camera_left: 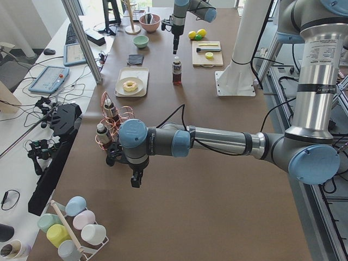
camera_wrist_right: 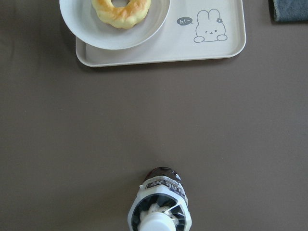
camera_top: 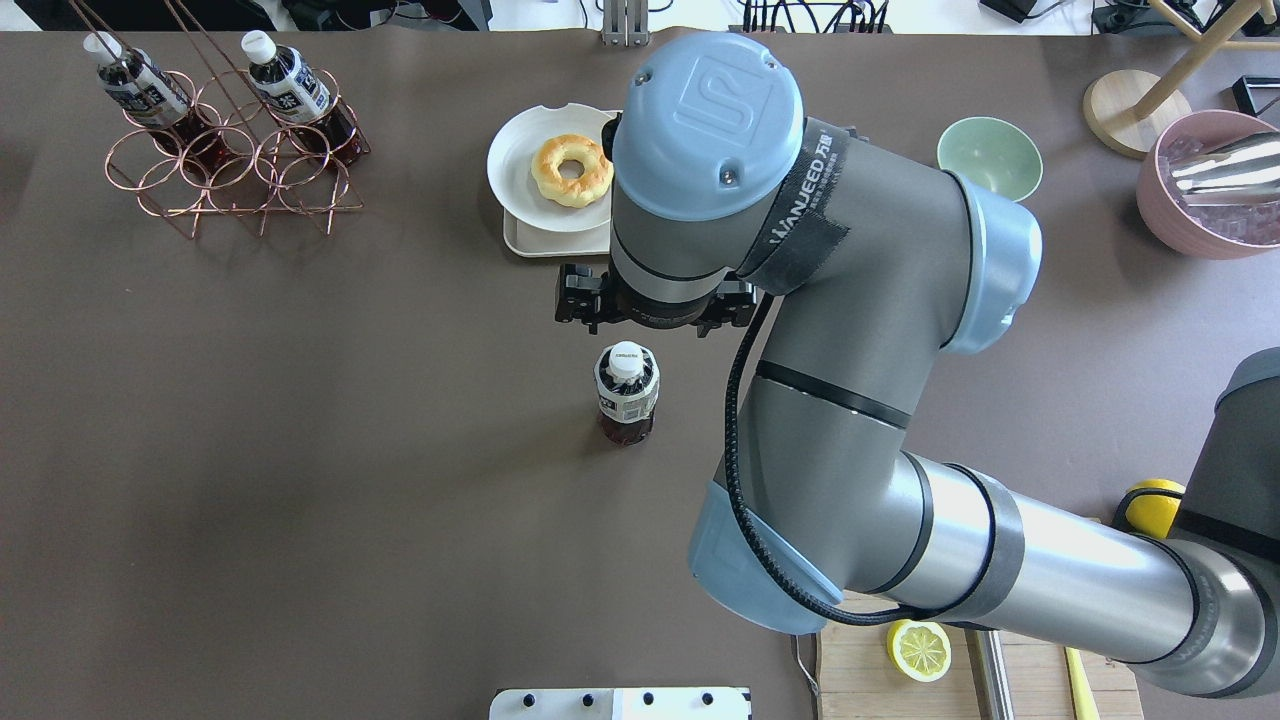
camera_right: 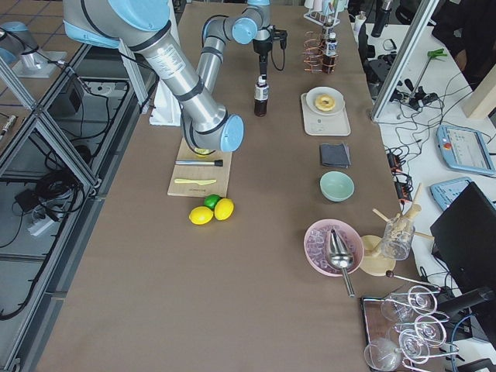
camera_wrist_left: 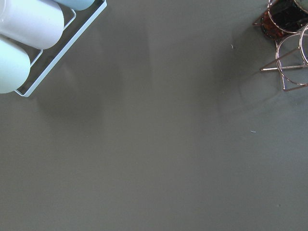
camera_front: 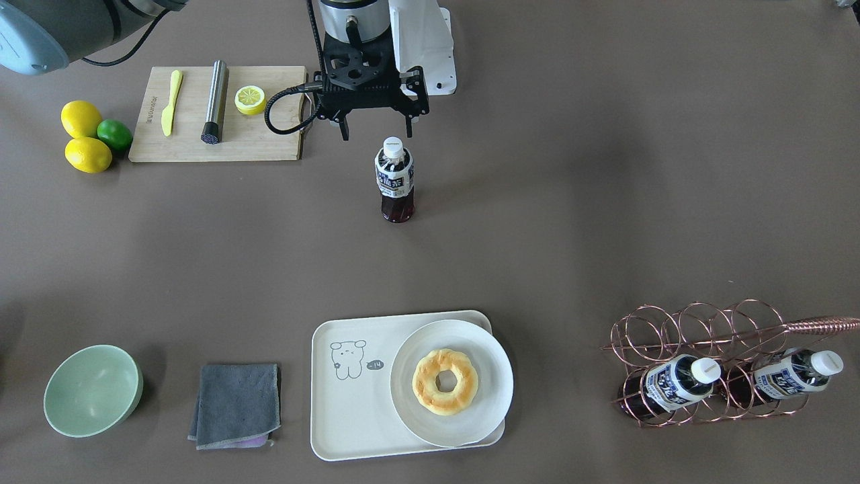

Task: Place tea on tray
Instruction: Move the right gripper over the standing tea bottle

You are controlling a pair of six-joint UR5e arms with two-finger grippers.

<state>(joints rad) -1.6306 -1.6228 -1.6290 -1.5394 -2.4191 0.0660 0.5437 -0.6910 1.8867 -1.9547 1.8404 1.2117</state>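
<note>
One tea bottle (camera_front: 394, 178) stands upright mid-table, apart from the tray; it also shows in the overhead view (camera_top: 626, 393) and the right wrist view (camera_wrist_right: 160, 204). My right gripper (camera_front: 377, 133) is open and empty, hovering just above and behind its white cap. The cream tray (camera_front: 349, 410) lies near the far table edge, with a round white plate (camera_front: 494, 396) and a donut (camera_front: 445, 381) on one half; its bear side (camera_wrist_right: 211, 45) is bare. Two more tea bottles (camera_front: 678, 384) lie in a copper wire rack (camera_front: 699, 323). My left gripper (camera_left: 136, 179) hangs near that rack; it is empty, but I cannot tell whether it is open or closed.
A wooden board (camera_front: 269, 144) holds a yellow knife, a metal cylinder and a lemon half. Two lemons and a lime (camera_front: 113, 133) lie beside it. A green bowl (camera_front: 93, 390) and a grey cloth (camera_front: 236, 403) sit beside the tray. A cup rack (camera_wrist_left: 29, 33) shows in the left wrist view.
</note>
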